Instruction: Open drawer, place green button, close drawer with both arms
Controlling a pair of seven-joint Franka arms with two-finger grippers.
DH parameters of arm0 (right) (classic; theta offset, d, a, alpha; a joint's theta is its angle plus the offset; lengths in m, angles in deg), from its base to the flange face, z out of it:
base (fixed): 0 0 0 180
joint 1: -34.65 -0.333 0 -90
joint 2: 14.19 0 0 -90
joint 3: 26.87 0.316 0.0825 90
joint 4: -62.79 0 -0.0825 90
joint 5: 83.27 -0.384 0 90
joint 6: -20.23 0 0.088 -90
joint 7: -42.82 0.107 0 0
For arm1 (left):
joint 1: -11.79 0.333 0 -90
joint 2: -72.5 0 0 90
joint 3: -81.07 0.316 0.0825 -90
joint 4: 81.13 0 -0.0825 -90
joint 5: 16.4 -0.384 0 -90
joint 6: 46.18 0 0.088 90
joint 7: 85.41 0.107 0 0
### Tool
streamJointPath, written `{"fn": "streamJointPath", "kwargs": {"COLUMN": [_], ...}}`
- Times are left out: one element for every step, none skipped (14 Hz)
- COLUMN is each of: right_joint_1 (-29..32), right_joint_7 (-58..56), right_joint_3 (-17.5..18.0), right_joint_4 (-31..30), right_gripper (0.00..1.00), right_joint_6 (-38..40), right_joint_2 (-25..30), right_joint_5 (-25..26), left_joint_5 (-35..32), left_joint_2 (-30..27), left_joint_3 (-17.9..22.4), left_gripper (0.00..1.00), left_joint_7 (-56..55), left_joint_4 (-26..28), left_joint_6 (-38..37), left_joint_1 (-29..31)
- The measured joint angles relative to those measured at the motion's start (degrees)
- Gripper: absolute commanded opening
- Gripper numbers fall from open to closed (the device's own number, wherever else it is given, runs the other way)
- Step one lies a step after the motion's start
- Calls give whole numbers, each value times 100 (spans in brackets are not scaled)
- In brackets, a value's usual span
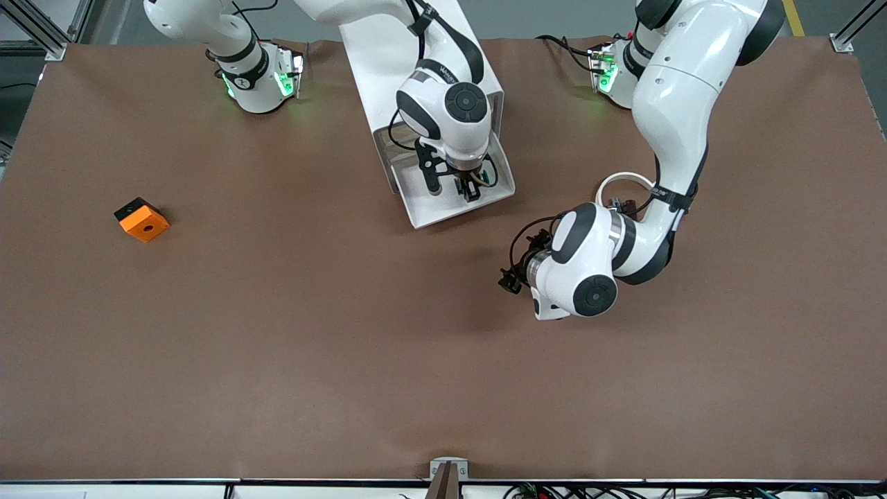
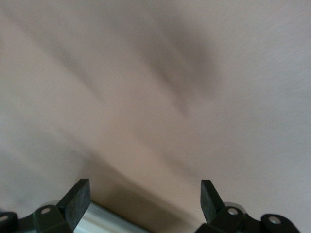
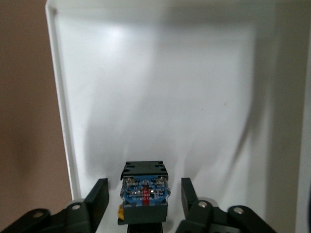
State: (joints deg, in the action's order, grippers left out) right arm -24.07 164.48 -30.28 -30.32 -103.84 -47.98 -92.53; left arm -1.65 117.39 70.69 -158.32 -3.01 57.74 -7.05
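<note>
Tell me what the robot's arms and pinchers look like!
Both arms are big, glossy white tubes with black bands and round black caps at the joints. Thin black cables loop beside each wrist. The left gripper and right gripper each have two flat black fingers with small silver screws. Green lights glow at the bases.

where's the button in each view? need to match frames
Front: button in the open drawer, under the right claw.
Right wrist: button on the drawer floor, between the claw's open fingers.
Left wrist: not in it.
Shared landmark: the white drawer.
</note>
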Motion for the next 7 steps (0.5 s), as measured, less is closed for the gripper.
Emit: {"fn": "streamJointPath", "kwargs": {"right_joint_1": [0,0,2,18,64,144,235], "right_joint_7": [-190,-431,-766,-1164,-1565,-1996,-2507], "right_joint_3": [-1,-10,-35,-74,-109,-137,-145], "right_joint_4": [45,117,246,435,668,939,1208], "right_gripper": [100,100,100,100,100,100,100], "right_joint_6": [40,155,364,642,925,1216,1545], "right_joint_2": [-5,-8,-10,-10,-8,-3,8], "right_joint_5": [2,12,32,40,41,55,115], "left_joint_5": [-99,-163,-205,-219,-221,-221,-222], "left_joint_2": [-38,-67,-90,-108,-120,-133,-141], "left_joint_3": [0,0,0,0,1,1,2], "left_gripper": [100,100,100,100,100,100,100], "left_joint_7": [0,0,0,0,0,0,0], "left_joint_4": [0,0,1,1,2,2,3], "left_joint_6": [117,249,392,540,680,763,809], "left_joint_1": [-22,-40,-52,-56,-53,-49,-46]}}
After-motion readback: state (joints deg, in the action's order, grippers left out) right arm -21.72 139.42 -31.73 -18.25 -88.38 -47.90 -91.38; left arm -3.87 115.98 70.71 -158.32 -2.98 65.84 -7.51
